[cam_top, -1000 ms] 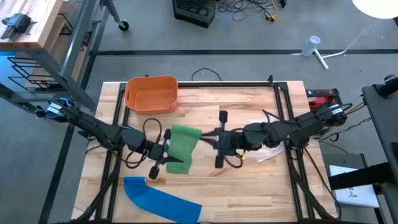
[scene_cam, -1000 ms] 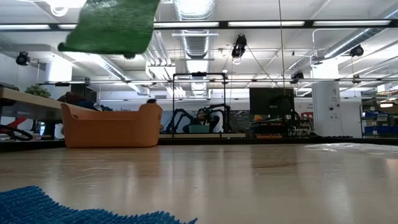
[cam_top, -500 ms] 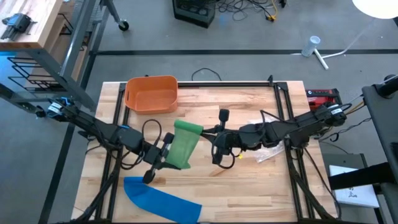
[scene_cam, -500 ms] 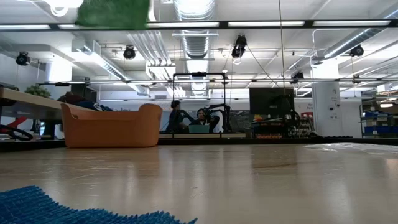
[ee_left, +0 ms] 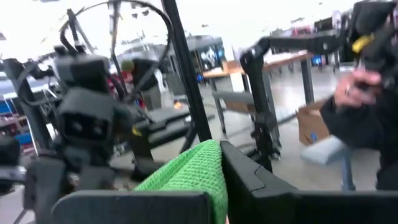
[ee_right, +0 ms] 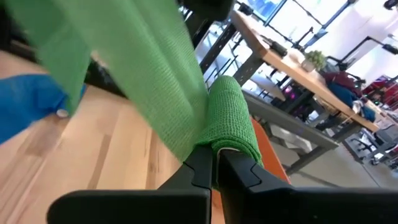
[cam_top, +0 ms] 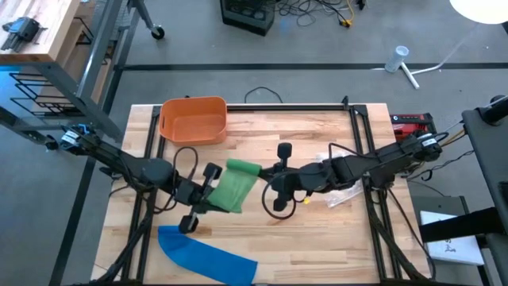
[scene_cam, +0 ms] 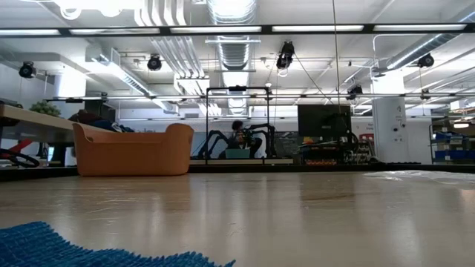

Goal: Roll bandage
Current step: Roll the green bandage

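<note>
The green bandage (cam_top: 232,187) hangs above the counter (cam_top: 317,230), stretched between the two hands near the middle. The left hand (cam_top: 211,189) is clamped on the lower, flat end of the strip; in the left wrist view the green weave (ee_left: 193,177) sits pinched between its dark fingers (ee_left: 261,186). The right hand (cam_top: 266,175) grips the upper end, where the bandage is partly wound into a small roll; in the right wrist view that roll (ee_right: 233,121) lies right at the closed fingertips (ee_right: 202,165), with the loose strip running away from it across the picture. Both hands are closed narrow on the cloth (no gap shows between either pair of fingers).

A blue bandage (cam_top: 202,253) lies flat on the counter near its front edge, below the left hand and apart from the green one; its corner (scene_cam: 67,248) shows in the low view. An orange bin (cam_top: 193,119) stands at the back left of the counter. Under the right arm lies a clear plastic wrapper (cam_top: 341,195).
</note>
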